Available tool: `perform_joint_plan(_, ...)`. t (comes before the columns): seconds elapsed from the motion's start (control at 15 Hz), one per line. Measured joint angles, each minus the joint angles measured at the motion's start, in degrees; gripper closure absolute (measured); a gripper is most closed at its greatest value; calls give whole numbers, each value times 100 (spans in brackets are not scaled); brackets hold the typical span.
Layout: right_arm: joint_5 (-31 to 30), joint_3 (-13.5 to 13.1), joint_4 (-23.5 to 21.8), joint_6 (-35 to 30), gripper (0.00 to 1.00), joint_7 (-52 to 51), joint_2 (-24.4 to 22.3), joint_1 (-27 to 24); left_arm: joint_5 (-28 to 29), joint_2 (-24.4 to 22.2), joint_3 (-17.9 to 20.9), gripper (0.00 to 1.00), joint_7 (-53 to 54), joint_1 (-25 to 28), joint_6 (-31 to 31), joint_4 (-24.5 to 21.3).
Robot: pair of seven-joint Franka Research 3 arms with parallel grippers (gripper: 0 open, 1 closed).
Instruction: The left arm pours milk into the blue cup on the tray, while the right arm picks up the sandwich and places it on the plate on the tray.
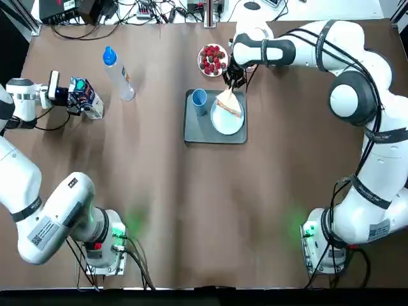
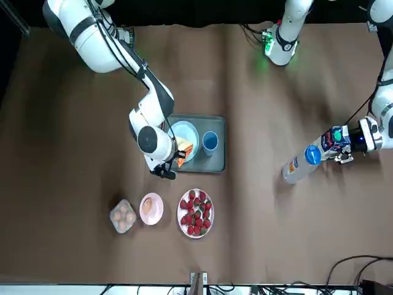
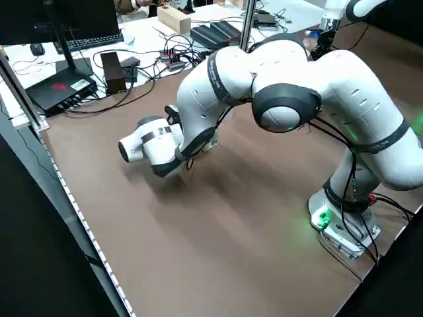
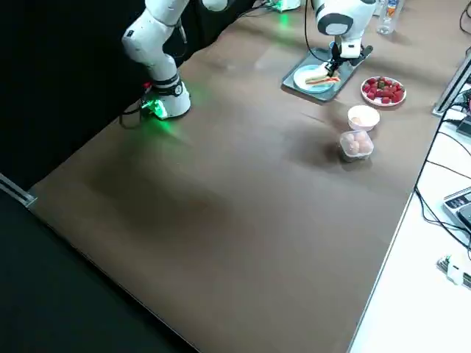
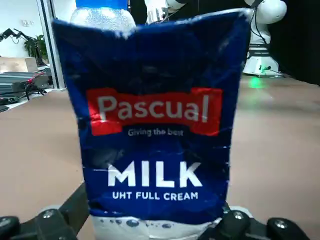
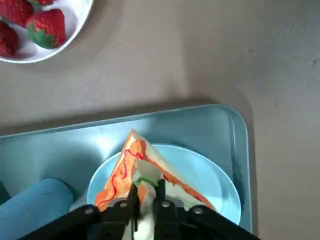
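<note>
Cables [image 1: 153, 14] are strewn along the far edge of the brown-covered table [image 1: 191, 217], and the tray [image 1: 194, 135] is set on it between the two arms. Over the tray, the sandwich [image 6: 122, 172] is gripped by the closed fingers of the right gripper [image 6: 146, 189]. It is seen above the plate [image 6: 220, 185], tilted; whether it is already touching cannot be told. It should be lowered gently and turned flat, with its whole base brought within the rim, before the fingers are opened evenly and drawn straight up. If it is pressed or dragged, the soft bread may be crushed and the filling pulled out.

The milk carton [image 5: 160, 150] stands upright between the open fingers of the left gripper [image 5: 155, 197], beside the bottle [image 1: 118, 73] and well apart from the blue cup [image 1: 199, 101]. For pouring, it should be carried clear of the bottle, brought close above the cup and tipped slowly, with only light pressure kept on its sides. Room should be left for the right arm nearby.
</note>
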Motion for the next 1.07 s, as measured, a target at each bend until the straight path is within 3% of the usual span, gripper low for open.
perform_joint_plan(0.07, -3, -1, -4, 0, 79, -2, 11, 2, 0, 0, 0, 3, 4, -7, 0, -19)
perform_joint_plan(0.13, -5, -2, -4, 0, 71, -4, 15, 3, 0, 0, 0, 11, 13, -8, 0, -32)
perform_joint_plan(0.27, -7, -2, 1, 0, 68, -4, 14, 4, 0, -1, -1, 30, 25, -7, -1, -34)
perform_joint_plan(0.47, -19, -4, 22, 1, 44, -12, 7, 3, 0, -22, -17, 38, 25, -7, 0, -7)
perform_joint_plan(0.73, -40, -27, 211, -458, 41, -40, -174, -41, 0, -397, -196, 42, -114, -9, -1, 92)
perform_joint_plan(1.07, -59, -67, 640, -1576, 41, -940, -879, -629, 144, -1638, -295, 43, -971, -160, -55, 176)
